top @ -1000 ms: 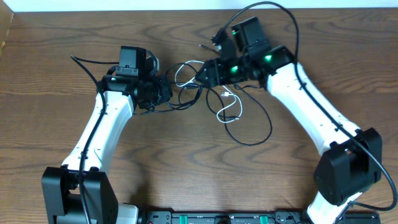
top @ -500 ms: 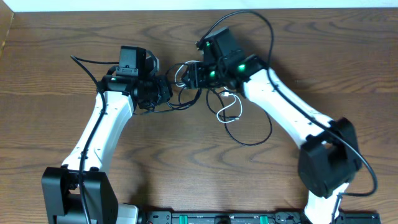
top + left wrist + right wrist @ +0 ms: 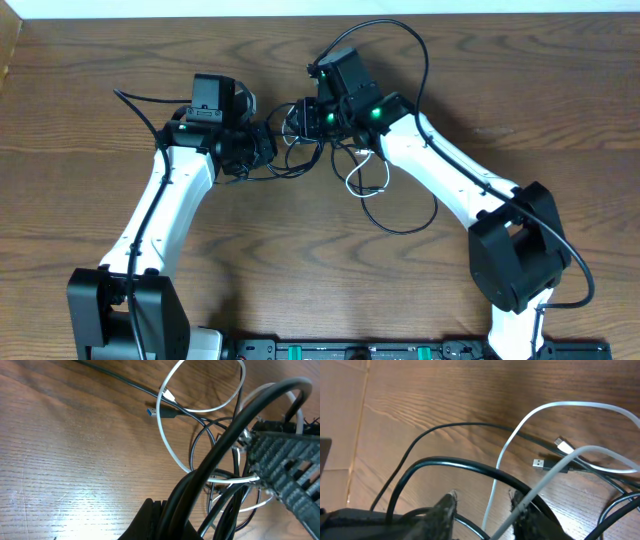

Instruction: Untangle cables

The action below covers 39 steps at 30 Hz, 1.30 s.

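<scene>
A tangle of thin black and white cables [image 3: 300,150] lies between my two grippers at the back middle of the table. A white cable [image 3: 352,180] and a black loop [image 3: 432,205] trail out to the right. My left gripper [image 3: 268,145] is shut on a bunch of black cables [image 3: 210,485]. A white loop [image 3: 200,410] and a blue-tipped plug [image 3: 152,412] lie beyond it. My right gripper [image 3: 296,120] reaches into the tangle from the right. Its jaws [image 3: 482,496] stand apart, with a white cable [image 3: 495,490] running between them. A thick black cable [image 3: 470,466] arches just over the fingertips.
The wooden table [image 3: 300,270] ends at a pale wall strip along the top [image 3: 200,8] and at its left edge [image 3: 8,60]. The right arm's own thick wire [image 3: 420,60] arcs over the back. A black base bar [image 3: 380,350] runs along the front.
My right arm has swung left into the tangle, close to the left gripper, and its jaws have narrowed. The left arm has stayed still, shut on its cables.
</scene>
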Each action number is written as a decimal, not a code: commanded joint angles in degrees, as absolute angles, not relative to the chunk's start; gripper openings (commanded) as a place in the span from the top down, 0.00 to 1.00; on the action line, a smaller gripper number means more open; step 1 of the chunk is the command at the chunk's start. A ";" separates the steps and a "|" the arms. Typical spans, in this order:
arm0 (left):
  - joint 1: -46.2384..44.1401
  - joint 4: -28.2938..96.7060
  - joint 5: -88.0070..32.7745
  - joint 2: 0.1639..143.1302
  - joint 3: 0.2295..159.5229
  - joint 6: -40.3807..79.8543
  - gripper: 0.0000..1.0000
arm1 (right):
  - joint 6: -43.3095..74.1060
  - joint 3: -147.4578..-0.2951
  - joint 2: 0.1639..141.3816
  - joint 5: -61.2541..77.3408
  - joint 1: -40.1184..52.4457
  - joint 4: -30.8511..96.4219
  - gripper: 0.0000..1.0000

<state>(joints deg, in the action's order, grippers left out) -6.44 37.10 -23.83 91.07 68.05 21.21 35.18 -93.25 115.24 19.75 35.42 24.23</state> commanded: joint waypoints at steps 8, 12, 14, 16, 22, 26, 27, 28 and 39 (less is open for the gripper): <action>-6.24 37.74 -23.92 91.20 68.40 21.54 0.92 | 31.62 -93.54 118.26 18.26 36.93 23.66 0.99; -6.24 37.76 -23.92 91.20 68.40 21.54 0.92 | 27.57 -93.56 115.37 18.81 35.55 23.42 0.99; -6.24 37.76 -23.92 91.20 68.40 21.54 0.92 | 26.41 -93.56 112.51 20.03 33.93 23.35 0.99; -6.24 37.74 -23.90 91.20 68.40 21.52 0.93 | 25.10 -93.54 109.62 23.03 31.92 23.11 0.99; -6.24 37.71 -23.90 91.20 68.40 21.52 0.92 | 24.77 -93.54 99.24 34.87 23.03 23.31 0.99; -6.22 37.69 -23.88 91.20 68.40 21.52 0.92 | 24.77 -93.56 93.65 40.18 16.97 23.38 0.99; -6.22 37.69 -23.88 91.20 68.40 21.52 0.92 | 24.77 -93.54 92.20 41.43 15.16 23.38 0.99; -6.24 37.69 -23.86 91.20 68.40 21.52 0.92 | 24.80 -93.56 91.05 42.52 13.61 23.35 0.99; -6.24 37.71 -23.27 91.20 68.40 21.52 0.92 | 29.85 -93.54 82.61 49.98 -5.02 19.86 0.99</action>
<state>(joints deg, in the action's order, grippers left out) -6.44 37.50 -23.83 91.07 68.05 21.21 27.20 -93.21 85.17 46.61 -1.32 21.47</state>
